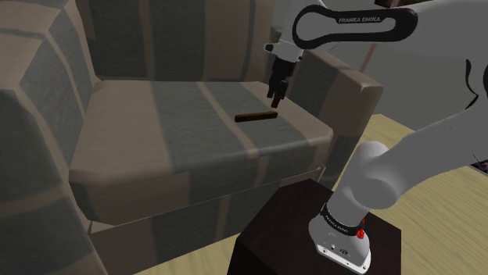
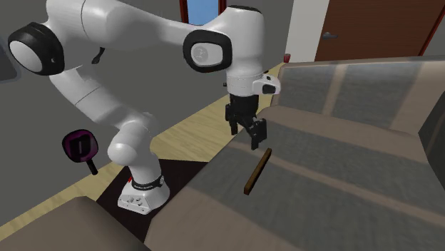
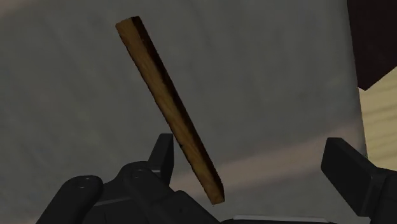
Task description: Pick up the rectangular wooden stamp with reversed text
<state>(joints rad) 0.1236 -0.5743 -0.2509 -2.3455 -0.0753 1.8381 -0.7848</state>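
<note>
The white arm (image 2: 107, 68) stood folded at the elbow, its upper link angled up from the base and its forearm carried forward. The wrist (image 2: 244, 75) was turned so that the black gripper (image 2: 255, 139) pointed nearly straight down, tilted slightly. Seen from the hand camera, its two fingers (image 3: 348, 167) stood wide apart, with neither pad pressing on anything.

Item 1: "FRANKA EMIKA", white capitals on the black cover of the arm's forearm, at the top of the shoulder view, right of centre.

Item 2: the dark base band (image 1: 338, 223) around the arm's foot carries small white lettering, too small to read in either exterior view.

Item 3: the stamp (image 3: 168, 108) presents plain wood faces; its text cannot be made out.
</note>
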